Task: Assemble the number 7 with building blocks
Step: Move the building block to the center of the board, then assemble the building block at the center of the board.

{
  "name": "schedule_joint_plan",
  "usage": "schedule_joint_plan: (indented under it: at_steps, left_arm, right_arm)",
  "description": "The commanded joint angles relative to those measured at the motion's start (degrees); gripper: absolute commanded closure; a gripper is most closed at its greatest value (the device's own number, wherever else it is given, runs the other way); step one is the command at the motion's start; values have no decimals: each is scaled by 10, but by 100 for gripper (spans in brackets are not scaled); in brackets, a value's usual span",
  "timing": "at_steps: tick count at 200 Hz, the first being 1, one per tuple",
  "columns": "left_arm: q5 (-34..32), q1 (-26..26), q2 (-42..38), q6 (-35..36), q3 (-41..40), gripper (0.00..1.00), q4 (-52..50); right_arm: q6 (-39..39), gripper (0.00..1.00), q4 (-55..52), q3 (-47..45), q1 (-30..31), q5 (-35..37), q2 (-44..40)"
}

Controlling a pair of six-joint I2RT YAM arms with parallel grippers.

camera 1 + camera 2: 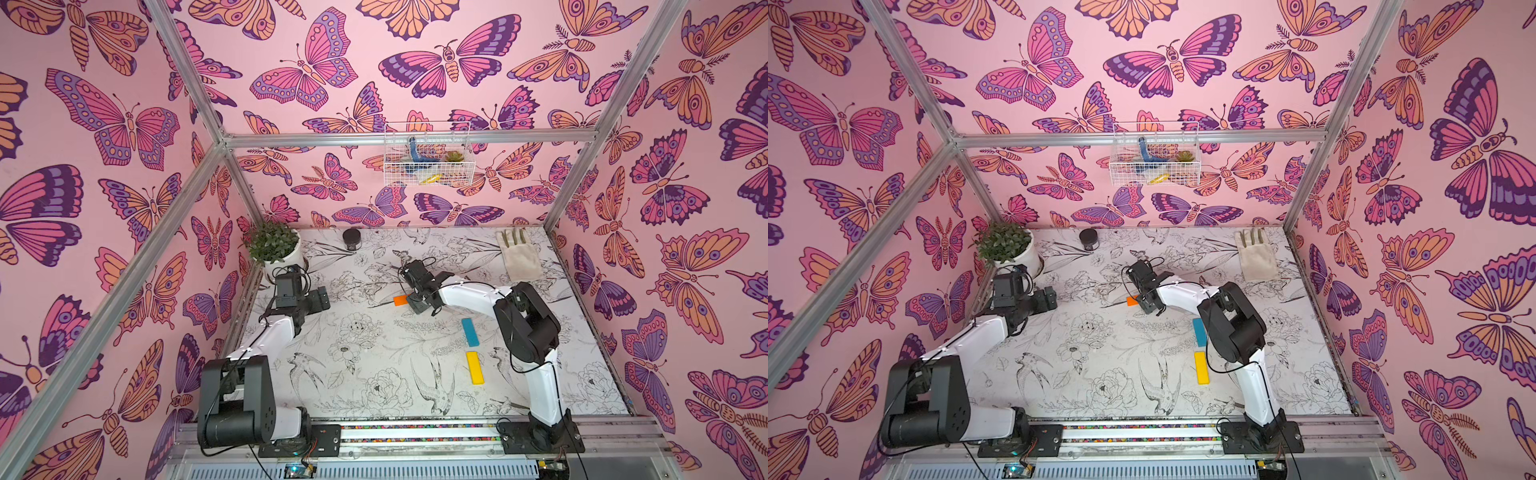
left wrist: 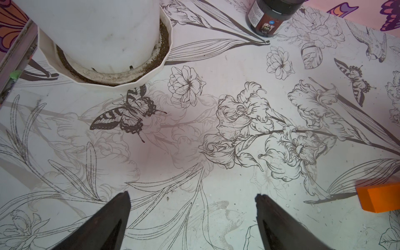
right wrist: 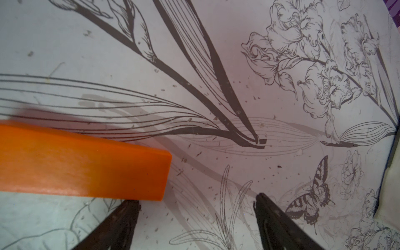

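Lying flat mid-table, orange bar (image 1: 400,300) is matte, plain, square-edged. In both top views only its left end shows; the rest is hidden under the right gripper (image 1: 420,306). In the right wrist view the bar (image 3: 82,164) runs off the frame edge. The right gripper (image 3: 195,200) has its dark tapered fingers spread apart with bare table between them, and one fingertip (image 3: 132,204) sits just beside the bar's long edge near the corner; contact is hard to make out.

Blue bar (image 1: 470,332) lies nearer and to the right, apart from the orange. Yellow bar (image 1: 475,367) is nearer again, end to end with the blue with a small gap, and both slant slightly. In a top view the right arm cuts off part of the blue bar (image 1: 1199,331).

Left gripper (image 2: 192,194) hangs at the far left of the table, fingers apart, holding nothing. An orange corner (image 2: 378,198) clips that view's edge.

Table (image 1: 374,374) is white with black line-drawn flowers and birds, dusty with specks. At the far left is a potted plant (image 1: 274,245) in a white pot with a saucer. Further along the far edge come a dark jar (image 1: 351,238), label unreadable, and a beige cloth pouch (image 1: 519,257). A wire basket (image 1: 426,160) hangs on the butterfly wall, contents unclear.
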Motion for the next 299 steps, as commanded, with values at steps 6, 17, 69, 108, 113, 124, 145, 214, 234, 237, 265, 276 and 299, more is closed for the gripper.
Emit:
schedule_joint_plan:
  at_steps: [6,17,69,108,113,124,145,214,234,237,265,276,299]
  left_arm:
    - [-4,4,6,4,-2,4,5]
    - [-3,4,8,3,0,4,4]
    - [-8,4,23,3,13,4,-10]
    - [0,4,23,3,15,4,-15]
    - [3,4,23,5,15,4,-15]
    - [6,5,22,7,15,5,-15]
    - [5,4,23,8,15,5,-15]
    - [-1,-2,-2,6,-2,7,4]
    - [0,-2,-5,6,-5,7,9]
    - [0,-2,-5,6,-5,7,9]
    - [1,-3,-1,7,-2,7,9]
    - [1,-3,1,6,-1,7,9]
    - [2,-4,0,6,-1,7,9]
  right_arm:
    - [23,12,-54,-9,-2,-35,-12]
    - [39,12,-79,-19,-2,-42,-41]
    - [126,19,-107,-183,-73,-144,-287]
    - [145,21,-72,-289,-145,-223,-365]
    - [144,21,-67,-294,-147,-228,-366]
    - [144,21,-62,-301,-146,-226,-363]
    - [142,21,-59,-311,-154,-211,-345]
    - [163,33,-63,-338,-162,-248,-317]
    - [178,36,-55,-355,-162,-264,-316]
    - [179,36,-53,-358,-162,-264,-316]
    - [188,37,-53,-371,-160,-255,-316]
    - [189,37,-53,-373,-156,-251,-302]
    - [192,54,-45,-374,-152,-254,-284]
